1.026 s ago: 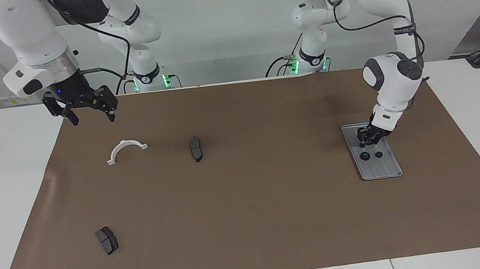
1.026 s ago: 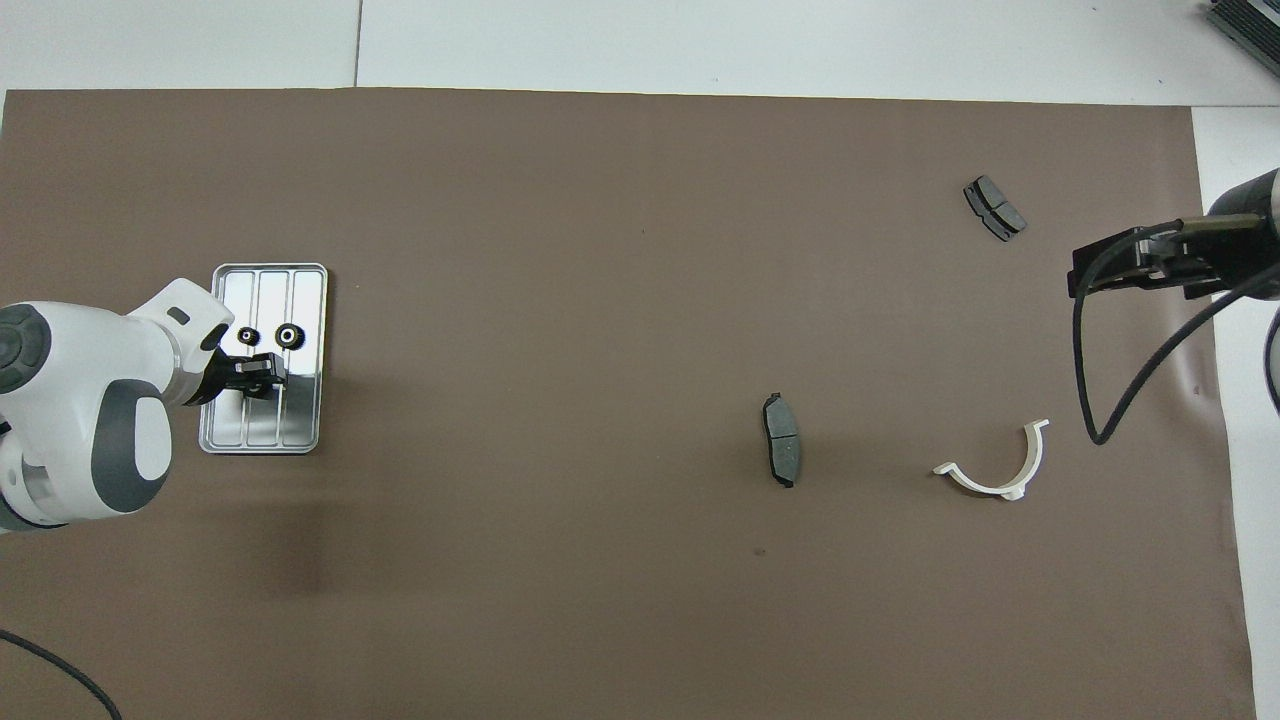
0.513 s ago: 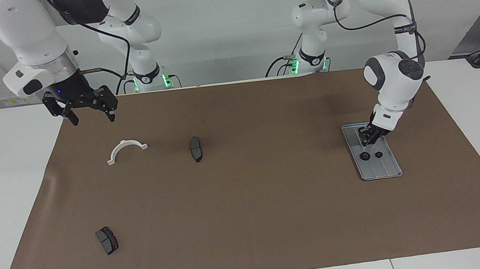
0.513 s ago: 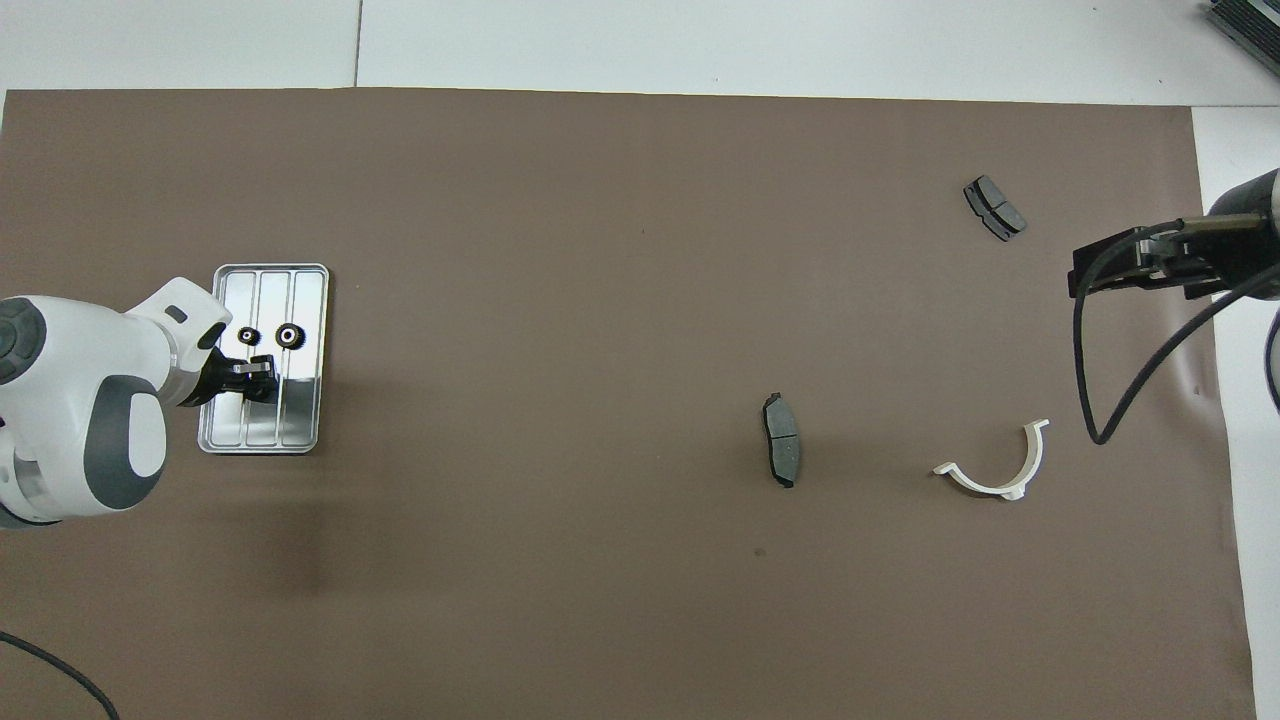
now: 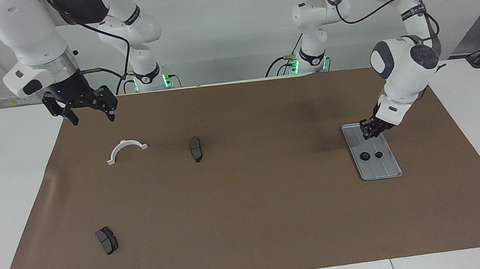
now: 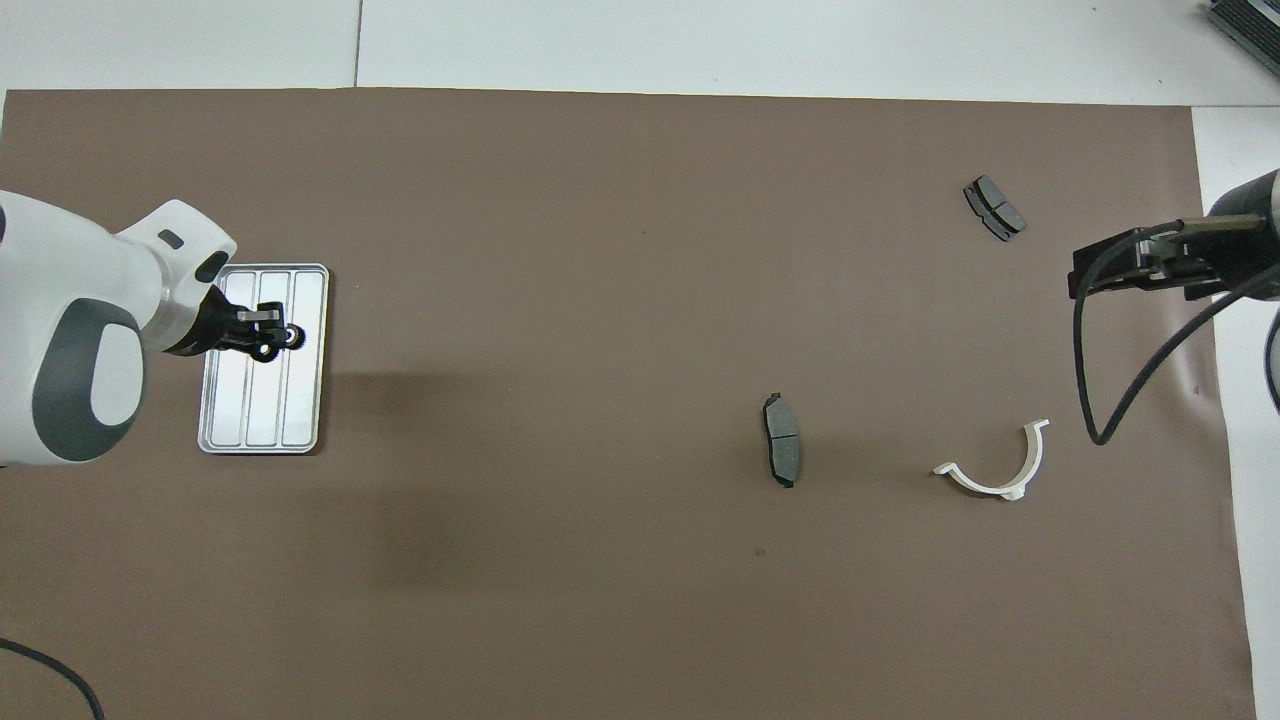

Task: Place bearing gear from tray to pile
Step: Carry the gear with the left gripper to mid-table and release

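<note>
- Toward the left arm's end of the table, the tray (image 5: 378,170) lies on a brown mat (image 5: 249,222), its long axis running away from the robots.
- Two small dark gears (image 5: 364,155) sit side by side about midway along the tray. They are round, so they favour no grasp direction.
- The left gripper (image 5: 371,130) hangs above the middle of the tray, over the two gears.
- Whether this gripper is clamped on a gear or carries nothing cannot be told; it looks dark and narrow, and nothing shows plainly in it.
- The left arm is by far the closer one to the tray. The right gripper (image 5: 90,112) waits with its jaws spread and empty above the mat's corner at the right arm's end.
- No pile of gears shows anywhere on the mat. Only two dark pads (image 5: 195,148) and a white half-ring (image 5: 126,149) lie there, well apart from the tray.
- Judging by this, the carry would run off the tray and across the mat, with the drop spot unclear.
- No brand, label or writing can be read; markings on the arm are too small.
</note>
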{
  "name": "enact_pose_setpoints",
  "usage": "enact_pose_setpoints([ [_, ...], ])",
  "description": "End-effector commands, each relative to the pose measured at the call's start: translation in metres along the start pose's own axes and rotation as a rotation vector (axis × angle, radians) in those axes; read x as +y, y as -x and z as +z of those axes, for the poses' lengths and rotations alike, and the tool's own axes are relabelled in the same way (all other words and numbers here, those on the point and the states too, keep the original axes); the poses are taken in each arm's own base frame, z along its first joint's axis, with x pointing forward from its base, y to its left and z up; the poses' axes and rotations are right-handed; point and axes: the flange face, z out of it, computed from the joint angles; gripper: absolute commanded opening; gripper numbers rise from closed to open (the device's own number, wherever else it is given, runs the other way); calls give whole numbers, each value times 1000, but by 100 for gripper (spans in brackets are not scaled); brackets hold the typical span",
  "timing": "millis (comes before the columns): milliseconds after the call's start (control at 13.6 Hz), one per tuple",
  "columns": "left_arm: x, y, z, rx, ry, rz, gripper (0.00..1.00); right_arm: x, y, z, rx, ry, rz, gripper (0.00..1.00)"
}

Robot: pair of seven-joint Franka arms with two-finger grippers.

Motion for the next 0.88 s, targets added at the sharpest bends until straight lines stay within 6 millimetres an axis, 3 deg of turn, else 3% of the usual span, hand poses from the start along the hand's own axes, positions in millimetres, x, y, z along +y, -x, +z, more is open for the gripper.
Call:
enact_pose_setpoints([
  [0,91,19,1,20,21,-101,0,1,7,-1,3,-15,19,100],
  [220,173,42,4,98,91,-145,0,4,8,-1,-7,-15,19,100],
  [440,259,62,43,119,147,-199,0,4,12,-3,-36,-13,18,100],
  [586,311,63,74,102,156,-230,0,1,12,-3,-30,-13,18,100],
  [806,330,62,102,118,183,-224,0,-6,9,-1,-8,0,6,100],
])
